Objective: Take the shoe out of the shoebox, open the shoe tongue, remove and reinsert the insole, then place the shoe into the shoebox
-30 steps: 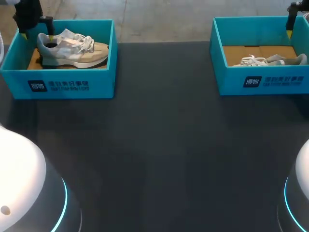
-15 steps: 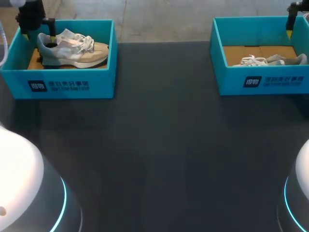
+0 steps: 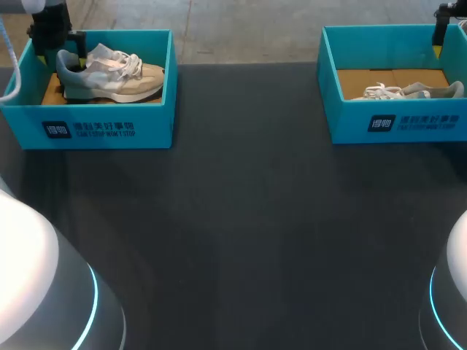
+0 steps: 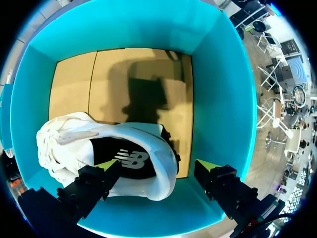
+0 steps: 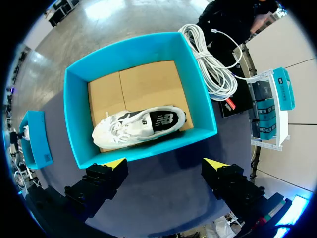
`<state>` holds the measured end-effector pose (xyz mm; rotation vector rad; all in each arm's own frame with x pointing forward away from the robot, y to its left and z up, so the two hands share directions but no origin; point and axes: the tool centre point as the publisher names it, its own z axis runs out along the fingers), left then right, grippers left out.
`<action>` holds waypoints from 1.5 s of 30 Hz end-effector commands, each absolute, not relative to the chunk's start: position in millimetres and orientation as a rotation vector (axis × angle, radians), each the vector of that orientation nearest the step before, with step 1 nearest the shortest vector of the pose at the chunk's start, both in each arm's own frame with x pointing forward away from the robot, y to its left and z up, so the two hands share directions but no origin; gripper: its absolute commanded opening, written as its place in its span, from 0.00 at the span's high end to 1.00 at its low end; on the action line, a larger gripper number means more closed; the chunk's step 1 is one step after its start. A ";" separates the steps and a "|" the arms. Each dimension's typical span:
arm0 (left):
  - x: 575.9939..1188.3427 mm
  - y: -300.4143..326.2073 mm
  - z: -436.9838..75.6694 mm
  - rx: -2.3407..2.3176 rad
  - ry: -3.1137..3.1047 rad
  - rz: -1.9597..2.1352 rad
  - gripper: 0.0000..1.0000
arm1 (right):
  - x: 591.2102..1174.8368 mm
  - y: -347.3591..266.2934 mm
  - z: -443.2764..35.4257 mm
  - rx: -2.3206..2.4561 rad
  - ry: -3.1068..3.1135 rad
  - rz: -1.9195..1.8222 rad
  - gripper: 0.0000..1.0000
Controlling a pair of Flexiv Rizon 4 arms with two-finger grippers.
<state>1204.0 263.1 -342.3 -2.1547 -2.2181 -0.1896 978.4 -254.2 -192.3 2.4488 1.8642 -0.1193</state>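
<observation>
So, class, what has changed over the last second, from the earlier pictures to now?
The left gripper has edged inward toward the heel of the left shoe in the left box, open fingers straddling the heel; nothing is gripped yet. That shoe, the right shoe, the right box and the open right gripper stayed put.

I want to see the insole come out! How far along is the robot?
Nothing looks done: the left shoe lies in the left shoebox and the right shoe in the right shoebox. In hand: the left gripper is down in its box, open, straddling the shoe's heel. The right gripper hangs open above its box. Left: lifting out, tongue, insole, putting back.
</observation>
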 end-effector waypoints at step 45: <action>1213.6 278.8 -378.4 -2.063 -2.244 -0.117 0.00 | 978.3 -254.2 -192.2 2.449 1.863 -0.120 0.00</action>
